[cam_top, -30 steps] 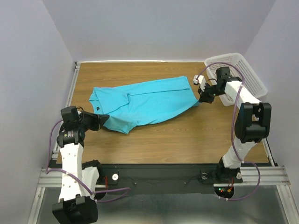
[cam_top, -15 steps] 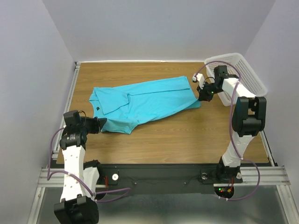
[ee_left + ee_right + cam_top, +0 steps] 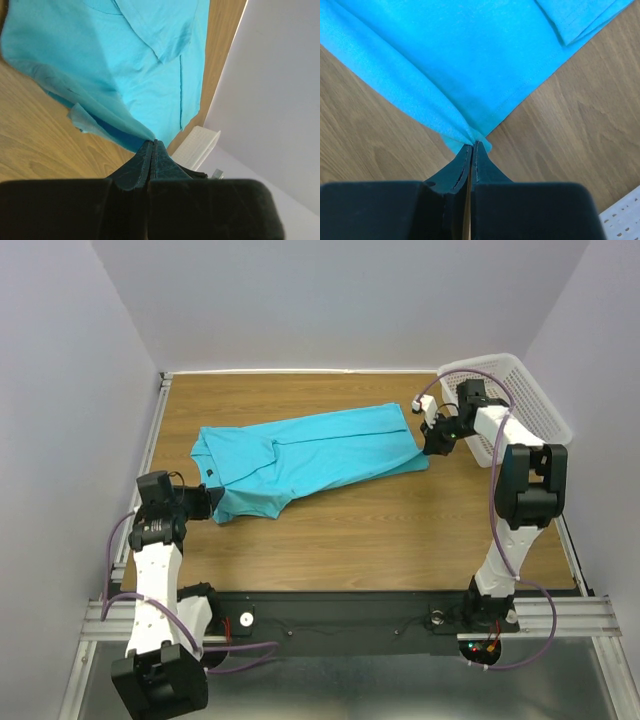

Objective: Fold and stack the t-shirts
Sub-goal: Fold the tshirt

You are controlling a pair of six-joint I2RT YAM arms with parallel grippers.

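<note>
One turquoise t-shirt (image 3: 310, 455) lies stretched across the wooden table, folded lengthwise, collar end to the left. My left gripper (image 3: 212, 504) is shut on its near-left corner, and the fabric (image 3: 125, 65) rises pinched at the jaw tips (image 3: 153, 142). My right gripper (image 3: 430, 447) is shut on the shirt's right hem corner, the cloth (image 3: 450, 60) bunching at the jaw tips (image 3: 472, 144). The shirt is drawn taut between the two grips.
A white perforated basket (image 3: 530, 400) stands at the back right corner, just behind the right arm, and shows in the left wrist view too (image 3: 197, 145). Pale grey walls close the table on three sides. Bare wood (image 3: 380, 540) lies in front of the shirt.
The left gripper has pulled its corner of the shirt toward the near left, flattening the loose fold. The right gripper has shifted slightly back, keeping its hold on the hem.
</note>
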